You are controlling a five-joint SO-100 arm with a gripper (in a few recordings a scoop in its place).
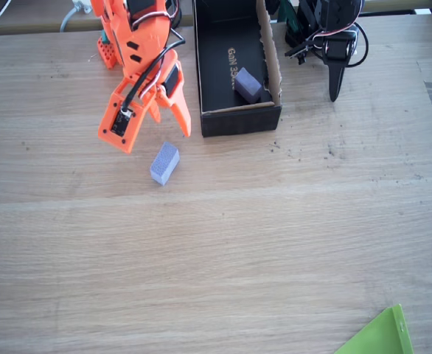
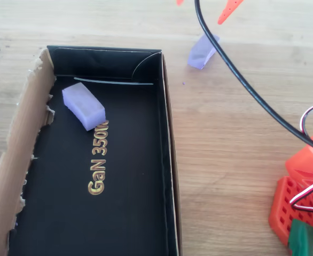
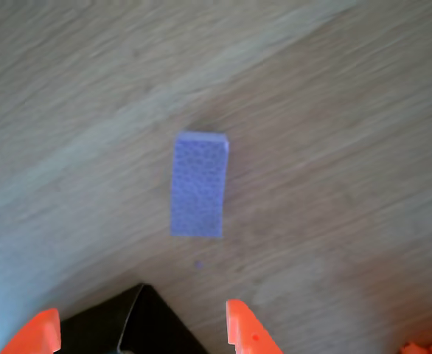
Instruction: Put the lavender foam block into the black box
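In the fixed view your orange gripper (image 1: 151, 136) hangs at the left above the wooden table (image 1: 260, 243) with its fingers spread and nothing between them; the lavender foam block (image 1: 164, 163) lies on the bare wood just below the fingertips, apart from them. To the right of that you see the black box (image 1: 238, 119), open-topped, and inside it, at the near right corner by the torn brown wall, sits a darker purple-grey foam block (image 1: 248, 85). The overhead view gives you what the fixed view blurs: the gold lettering (image 2: 98, 160) on the box floor reads "GaN 350", and the purple-grey block lies tilted just above that lettering, well clear of the box's right wall; the lavender block shows outside the box past its upper right corner. The wrist view shows you the lavender block lying flat on the wood, ahead of the two orange fingertips (image 3: 242, 324) but off to the right, nearly in line with the right one, untouched
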